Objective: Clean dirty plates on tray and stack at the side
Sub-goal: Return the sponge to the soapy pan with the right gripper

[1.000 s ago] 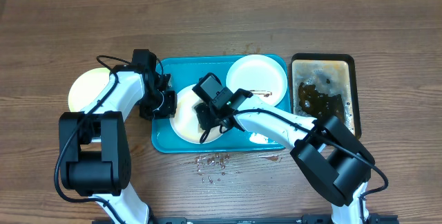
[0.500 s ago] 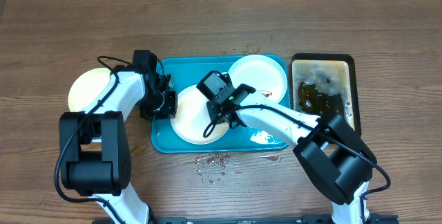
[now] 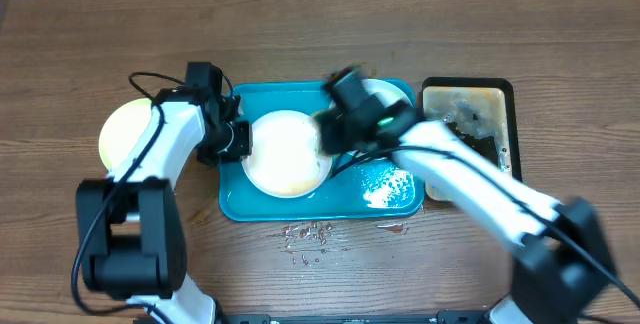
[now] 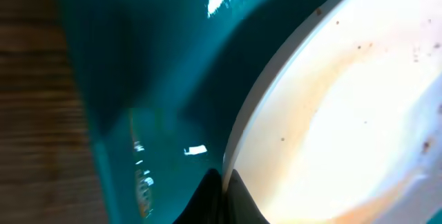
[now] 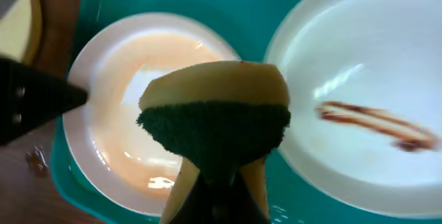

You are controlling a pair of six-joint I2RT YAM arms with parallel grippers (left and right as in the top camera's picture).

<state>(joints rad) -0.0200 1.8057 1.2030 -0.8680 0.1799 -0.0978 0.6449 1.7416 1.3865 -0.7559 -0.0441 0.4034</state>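
Note:
On the teal tray [image 3: 240,204] a white plate [image 3: 287,154] lies at the left, wet with a pale orange film; it also shows in the right wrist view [image 5: 117,113] and the left wrist view [image 4: 345,113]. My left gripper [image 3: 238,140] is shut on its left rim [image 4: 226,175]. My right gripper [image 3: 340,124] is shut on a yellow-and-green sponge [image 5: 214,120], held above the tray between the two plates. A second white plate [image 5: 359,79] with a brown sauce smear [image 5: 376,124] lies at the tray's back right, partly hidden by the arm overhead. A yellow-green rimmed plate [image 3: 125,129] sits on the table at the left.
A small black tray [image 3: 470,134] with brown liquid stands right of the teal tray. Water puddles on the teal tray's right part [image 3: 385,189]. Small spills mark the wooden table at the front [image 3: 305,232].
My right gripper has lifted the sponge off the left plate and swung back and right toward the smeared plate. The left plate has shifted slightly back in my left gripper's hold.

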